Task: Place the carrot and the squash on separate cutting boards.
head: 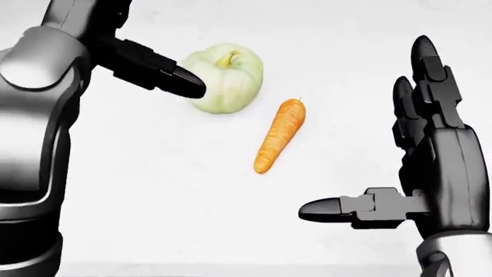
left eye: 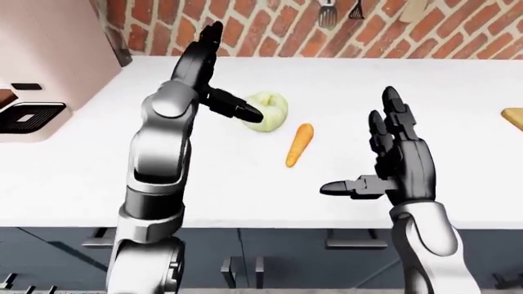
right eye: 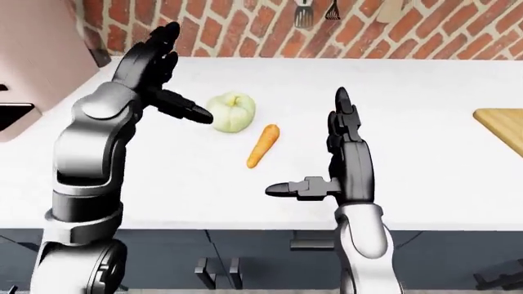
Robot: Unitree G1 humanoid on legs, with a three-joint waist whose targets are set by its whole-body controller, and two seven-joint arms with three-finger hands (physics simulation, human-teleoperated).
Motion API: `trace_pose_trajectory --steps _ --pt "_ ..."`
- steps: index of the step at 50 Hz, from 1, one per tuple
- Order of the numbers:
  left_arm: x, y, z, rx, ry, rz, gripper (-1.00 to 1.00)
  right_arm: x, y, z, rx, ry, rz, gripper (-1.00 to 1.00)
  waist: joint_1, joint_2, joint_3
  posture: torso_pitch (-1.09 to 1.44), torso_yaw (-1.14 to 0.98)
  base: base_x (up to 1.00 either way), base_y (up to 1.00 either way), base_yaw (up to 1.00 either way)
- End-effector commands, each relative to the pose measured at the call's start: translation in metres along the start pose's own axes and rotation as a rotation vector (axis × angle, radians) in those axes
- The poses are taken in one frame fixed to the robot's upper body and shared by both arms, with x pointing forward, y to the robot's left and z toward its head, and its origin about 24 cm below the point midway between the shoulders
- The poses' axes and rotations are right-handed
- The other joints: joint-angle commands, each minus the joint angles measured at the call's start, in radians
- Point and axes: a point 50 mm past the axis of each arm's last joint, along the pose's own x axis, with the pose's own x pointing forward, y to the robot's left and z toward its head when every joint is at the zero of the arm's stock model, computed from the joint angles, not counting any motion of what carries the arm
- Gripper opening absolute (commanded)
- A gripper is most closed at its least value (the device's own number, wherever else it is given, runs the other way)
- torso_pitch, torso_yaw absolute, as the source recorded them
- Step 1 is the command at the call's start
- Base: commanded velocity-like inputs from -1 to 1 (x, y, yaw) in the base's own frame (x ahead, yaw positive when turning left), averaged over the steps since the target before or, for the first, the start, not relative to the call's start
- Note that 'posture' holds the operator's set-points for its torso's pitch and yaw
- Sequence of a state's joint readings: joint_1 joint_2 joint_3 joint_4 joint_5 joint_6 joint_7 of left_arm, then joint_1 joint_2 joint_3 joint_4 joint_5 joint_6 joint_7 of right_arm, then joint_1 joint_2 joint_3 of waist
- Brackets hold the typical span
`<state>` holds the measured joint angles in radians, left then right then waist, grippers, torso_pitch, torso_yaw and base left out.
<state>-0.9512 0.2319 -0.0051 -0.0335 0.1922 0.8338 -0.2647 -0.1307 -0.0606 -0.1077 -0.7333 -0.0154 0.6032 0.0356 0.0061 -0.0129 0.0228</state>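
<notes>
Both hands are spread with nothing in them. In the left-eye view the left hand (left eye: 214,79) is raised high over the white counter (left eye: 458,79), fingers straight up toward the brick wall (left eye: 270,24) and its thumb jutting out across the squash (left eye: 268,111); whether the thumb touches the squash I cannot tell. The right hand (left eye: 397,162) stands palm inward nearer the counter's near edge, fingers up and thumb stretched toward the left, well apart from both vegetables. The carrot (left eye: 299,144) lies just beside the squash on its near-right side, tilted, thin tip toward the near edge. A sliver of cutting board (left eye: 514,117) shows at the counter's far right.

In the head view the left thumb tip overlaps the squash's left flank, which suggests this hand is lining up to take the squash. The right hand is held open, probably ready for the carrot. No board shows here.

In the right-eye view the cutting board is plainer, a wooden slab at the counter's right end, well apart from both vegetables, so each will need a carry. A pink appliance (right eye: 32,55) fills the counter's left corner. I see only one board; a second is not in view.
</notes>
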Motion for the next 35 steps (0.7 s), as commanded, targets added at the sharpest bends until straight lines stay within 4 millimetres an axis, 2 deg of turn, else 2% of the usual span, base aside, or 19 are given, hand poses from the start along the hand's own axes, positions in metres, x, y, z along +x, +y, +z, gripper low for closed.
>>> trace_pose_trajectory --steps 1,4,10,13,15,19,26,35 --pt "0.003 0.005 0.018 0.069 -0.091 0.004 1.0 -0.001 0.0 0.014 0.0 -0.083 0.0 1.0 0.0 -0.003 -0.02 0.0 0.0 0.0 0.0 0.0" --pt "0.013 0.001 0.017 0.105 -0.09 -0.024 1.0 -0.001 -0.002 0.013 0.003 -0.084 -0.007 1.0 0.001 -0.006 -0.021 0.0 0.0 0.0 0.0 0.0" --pt "0.016 -0.013 0.02 0.115 -0.102 -0.091 1.0 0.0 -0.003 0.013 0.006 -0.086 -0.014 1.0 -0.001 -0.01 -0.02 0.0 0.0 0.0 0.0 0.0" --pt "0.017 -0.02 0.016 0.122 -0.099 -0.113 1.0 -0.001 -0.003 0.015 0.0 -0.091 -0.012 1.0 0.0 -0.013 -0.019 0.0 0.0 0.0 0.0 0.0" --pt "0.023 -0.024 0.016 0.102 -0.102 -0.124 1.0 -0.002 -0.004 0.017 0.004 -0.094 -0.015 1.0 0.0 -0.013 -0.02 0.0 0.0 0.0 0.0 0.0" --pt "0.033 -0.025 0.008 0.099 -0.068 -0.123 1.0 -0.002 -0.006 0.017 -0.001 -0.095 -0.015 1.0 0.001 -0.014 -0.02 0.0 0.0 0.0 0.0 0.0" --pt "0.046 -0.032 0.003 0.088 -0.058 -0.134 1.0 -0.001 -0.005 0.018 -0.002 -0.095 -0.014 1.0 0.001 -0.016 -0.024 0.0 0.0 0.0 0.0 0.0" --pt "0.057 -0.039 -0.018 0.126 -0.01 -0.143 1.0 0.0 -0.004 0.015 0.001 -0.09 -0.011 1.0 0.002 -0.016 -0.026 0.0 0.0 0.0 0.0 0.0"
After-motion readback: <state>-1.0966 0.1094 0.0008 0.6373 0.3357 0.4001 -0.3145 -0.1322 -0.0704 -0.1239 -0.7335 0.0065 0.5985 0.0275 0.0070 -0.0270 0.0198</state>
